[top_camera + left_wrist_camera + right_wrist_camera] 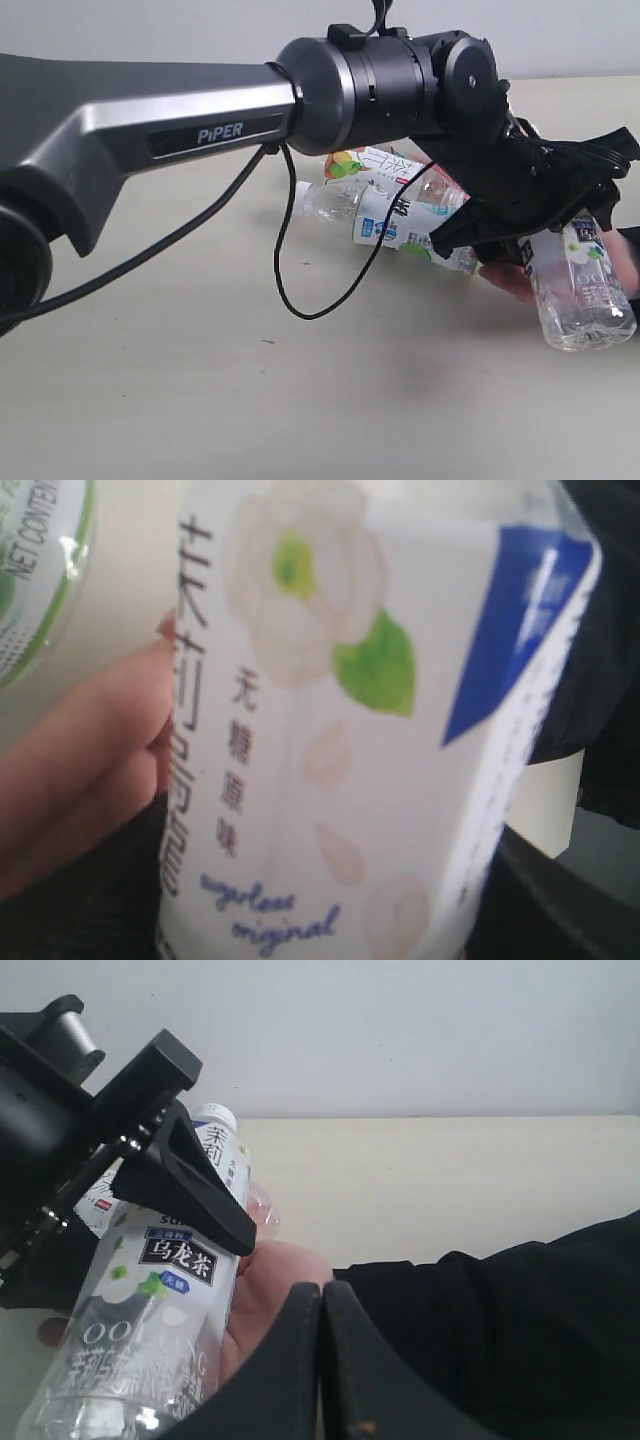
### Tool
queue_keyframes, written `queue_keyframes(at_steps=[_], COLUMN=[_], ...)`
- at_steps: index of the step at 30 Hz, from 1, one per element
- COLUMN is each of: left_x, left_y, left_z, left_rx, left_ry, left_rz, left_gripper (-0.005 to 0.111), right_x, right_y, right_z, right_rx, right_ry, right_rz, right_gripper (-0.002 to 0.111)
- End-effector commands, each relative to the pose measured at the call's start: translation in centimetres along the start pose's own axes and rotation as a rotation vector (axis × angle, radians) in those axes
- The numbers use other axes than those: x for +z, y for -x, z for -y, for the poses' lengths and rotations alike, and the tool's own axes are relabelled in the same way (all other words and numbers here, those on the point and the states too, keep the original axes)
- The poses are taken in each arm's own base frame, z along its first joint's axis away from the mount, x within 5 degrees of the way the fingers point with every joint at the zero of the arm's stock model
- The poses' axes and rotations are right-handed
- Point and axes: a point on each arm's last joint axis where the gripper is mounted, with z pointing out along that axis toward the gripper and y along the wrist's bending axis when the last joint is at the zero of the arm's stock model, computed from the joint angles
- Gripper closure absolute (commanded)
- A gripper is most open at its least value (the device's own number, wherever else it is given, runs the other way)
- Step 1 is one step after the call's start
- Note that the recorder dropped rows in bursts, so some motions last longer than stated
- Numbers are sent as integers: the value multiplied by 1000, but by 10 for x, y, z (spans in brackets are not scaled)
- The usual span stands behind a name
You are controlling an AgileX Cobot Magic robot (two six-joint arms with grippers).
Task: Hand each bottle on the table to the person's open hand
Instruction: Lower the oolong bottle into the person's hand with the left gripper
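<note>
Our left claw [548, 222] clamps the bottle [585, 290]; we'd open slowly once the hand [503, 281] just below it cups the bottle

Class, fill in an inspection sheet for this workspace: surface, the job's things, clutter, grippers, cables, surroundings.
Surface: pale table with a few dark specks.
Job's things: held bottle tilted, beside the person's hand; other bottles lying on the table behind.
Clutter: nothing seen.
Grippers: left gripper has its fingers closed on the held bottle; right gripper shut, empty.
Cables: black cable hangs in a loop from the left arm.
Surroundings: plain pale wall; the person's black sleeve.
</note>
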Motion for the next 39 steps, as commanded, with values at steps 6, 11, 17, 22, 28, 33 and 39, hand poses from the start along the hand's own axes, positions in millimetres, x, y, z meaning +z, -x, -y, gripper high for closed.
queue_keyframes(at_steps=[6, 11, 17, 22, 28, 33, 39], left_x=[1, 1, 1, 1, 1, 1, 1], left_y=[5, 2, -1, 0, -1, -1, 1], left_z=[9, 7, 3, 2, 2, 2, 4], left_rx=[46, 46, 50, 61, 61, 58, 58], left_ry=[-76, -54, -16, -9, -6, -8, -23], left_rz=[71, 43, 4, 10, 7, 5, 23], left_gripper=[107, 107, 107, 107, 105, 82, 60], right_x=[0, 0, 0, 0, 0, 0, 0], right_y=[0, 0, 0, 0, 0, 0, 0], right_z=[0, 0, 0, 0, 0, 0, 0], right_rx=[1, 1, 1, 1, 1, 1, 1], right_ry=[-1, -1, -1, -1, -1, -1, -1], right_rz=[17, 17, 17, 17, 17, 17, 17], right_gripper=[108, 108, 108, 108, 108, 108, 108])
